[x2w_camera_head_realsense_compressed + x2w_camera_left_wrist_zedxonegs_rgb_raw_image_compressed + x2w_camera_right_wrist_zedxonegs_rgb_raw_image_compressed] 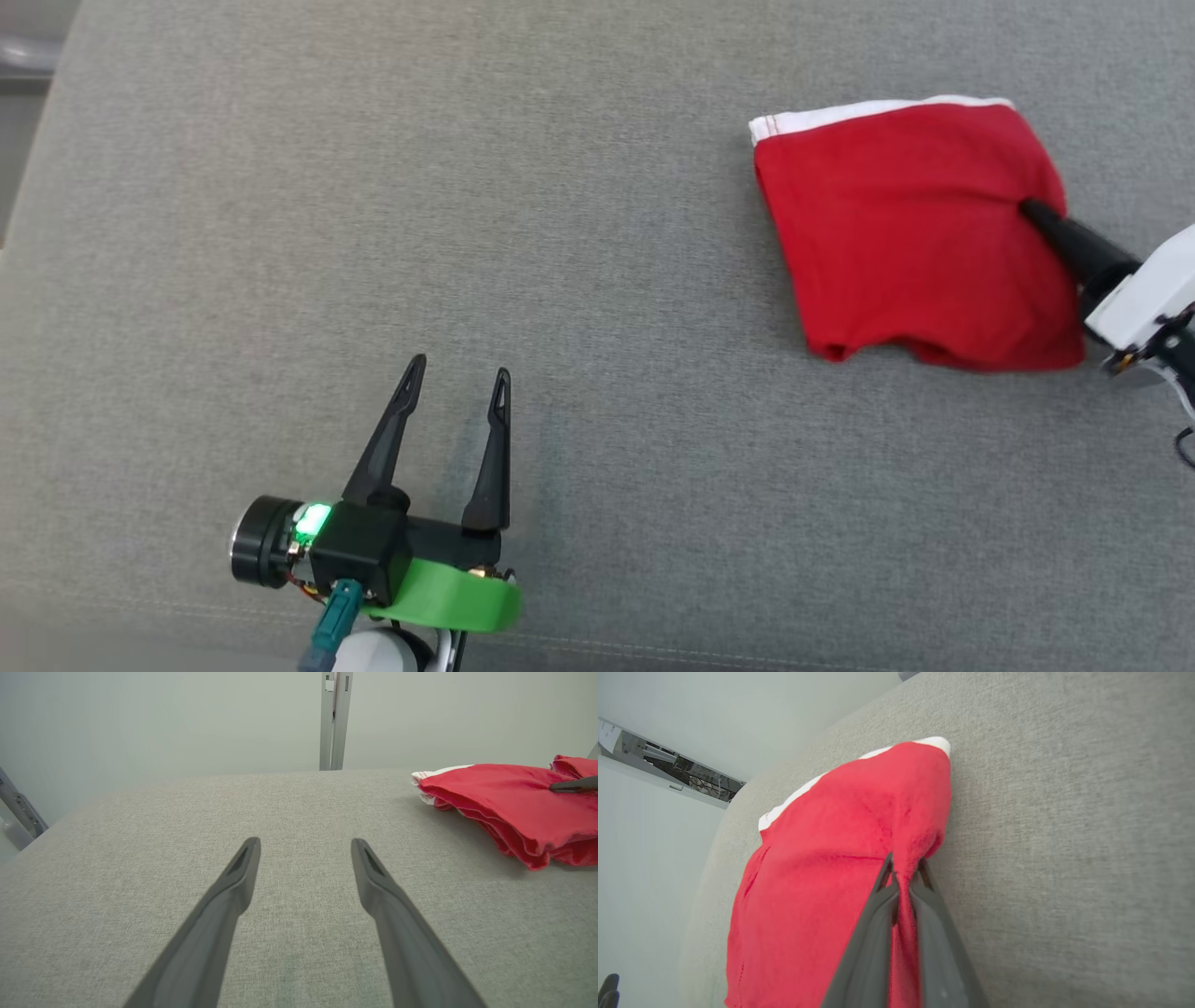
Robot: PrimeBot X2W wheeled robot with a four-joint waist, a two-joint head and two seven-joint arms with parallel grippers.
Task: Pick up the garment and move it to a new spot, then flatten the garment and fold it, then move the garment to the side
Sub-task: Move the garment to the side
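**Dark fingers, green trim, white casings**

The left gripper [460,367] carries two long, tapering black fingers [387,439], each with a narrow slot near its tip. They spring from a black block [359,551] bearing a glowing green light [315,520], with a stubby black cylinder [261,541] rimmed in silver at its side. Beneath sit a bright green collar [448,602], a teal plug [334,621] and a white wrist [373,653]. The right gripper [1027,207] has the same dark fingers, backed by a white casing [1144,299]. A thin dark cable [1184,443], perhaps two, loops beside it.

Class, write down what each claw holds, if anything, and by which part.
The right claw pinches a raised fold of the red garment near its right edge in the head view. The left claw is open and holds nothing.
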